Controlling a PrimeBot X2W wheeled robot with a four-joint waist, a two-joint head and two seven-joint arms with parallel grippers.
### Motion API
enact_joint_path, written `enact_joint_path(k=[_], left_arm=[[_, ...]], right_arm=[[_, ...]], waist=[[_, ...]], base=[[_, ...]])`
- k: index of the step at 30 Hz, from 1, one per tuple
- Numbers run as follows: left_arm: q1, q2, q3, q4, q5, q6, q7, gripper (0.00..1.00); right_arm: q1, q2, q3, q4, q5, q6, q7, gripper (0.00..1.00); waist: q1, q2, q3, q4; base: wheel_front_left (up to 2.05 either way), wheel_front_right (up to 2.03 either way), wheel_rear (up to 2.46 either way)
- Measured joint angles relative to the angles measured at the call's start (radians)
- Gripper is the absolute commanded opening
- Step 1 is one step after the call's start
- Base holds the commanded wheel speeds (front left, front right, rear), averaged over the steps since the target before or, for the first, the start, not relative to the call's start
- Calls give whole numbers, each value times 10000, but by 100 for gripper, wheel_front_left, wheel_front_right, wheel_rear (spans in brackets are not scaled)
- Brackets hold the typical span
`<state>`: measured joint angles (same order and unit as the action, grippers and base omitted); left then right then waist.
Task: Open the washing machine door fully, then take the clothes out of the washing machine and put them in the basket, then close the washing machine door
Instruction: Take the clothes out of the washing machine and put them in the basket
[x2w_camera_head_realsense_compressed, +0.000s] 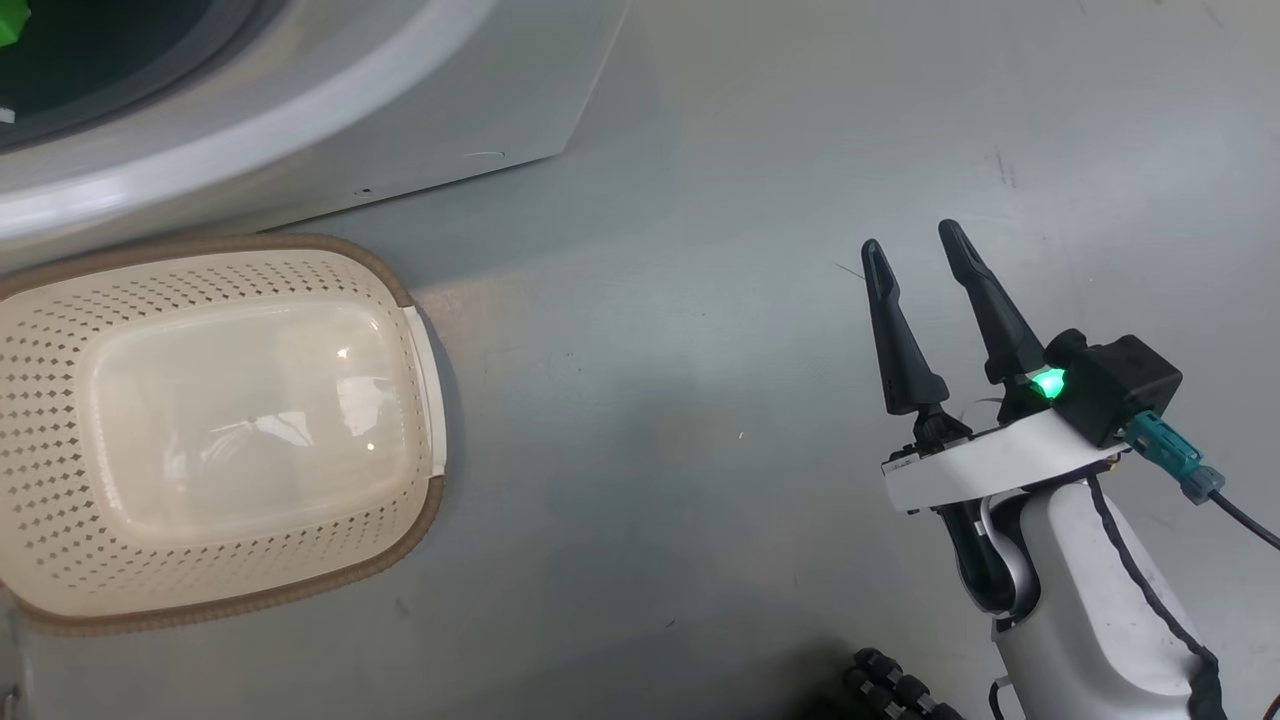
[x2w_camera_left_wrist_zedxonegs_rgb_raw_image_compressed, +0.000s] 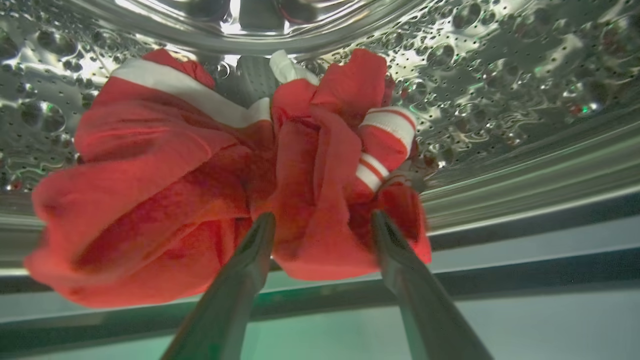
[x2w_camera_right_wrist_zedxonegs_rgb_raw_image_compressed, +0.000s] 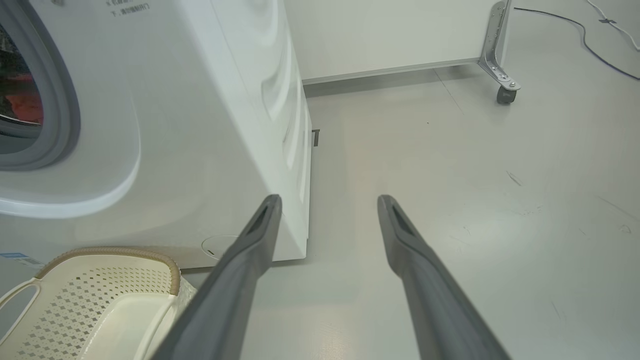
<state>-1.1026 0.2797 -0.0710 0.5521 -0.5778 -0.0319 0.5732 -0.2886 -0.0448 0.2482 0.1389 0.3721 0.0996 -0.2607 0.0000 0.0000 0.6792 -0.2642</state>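
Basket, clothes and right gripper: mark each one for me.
basket (x2w_camera_head_realsense_compressed: 45, 420): head view, on its perforated side wall.
clothes (x2w_camera_left_wrist_zedxonegs_rgb_raw_image_compressed: 165, 175): left wrist view, on a broad red fold.
right gripper (x2w_camera_head_realsense_compressed: 910, 237): head view, midway between its two fingertips.

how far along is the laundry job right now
Done: the washing machine mouth stands uncovered. In hand: left tool, open, straddles a fold of the clothes inside the drum. To do: basket holds nothing, so clothes must go in, then the door closes. Right tool hangs open, idle.
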Motion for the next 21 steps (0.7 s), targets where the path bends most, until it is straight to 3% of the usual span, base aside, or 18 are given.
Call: enact_joint_path(k=[5,8,9,21], left_arm=[[-34,86,-15,374,73,155,313,100],[-70,138,-12,560,79,224,431,30],[-97,138,-12,585,79,272,431,0],[-413,81,-73,744,136,244,-12,0]], right_arm=[[-91,0,12,27,58,-56,0,100],[-116,0,21,36,59,-58,0,100],[-116,0,19,40,59,-59,0,100],[-320,0,-59,56,69,-157,0,100]], waist=[[0,0,19,-48],[0,0,35,-82],[0,0,42,-93],[0,0,73,-64]], base=[[0,0,0],[0,0,0],[0,0,0],[0,0,0]])
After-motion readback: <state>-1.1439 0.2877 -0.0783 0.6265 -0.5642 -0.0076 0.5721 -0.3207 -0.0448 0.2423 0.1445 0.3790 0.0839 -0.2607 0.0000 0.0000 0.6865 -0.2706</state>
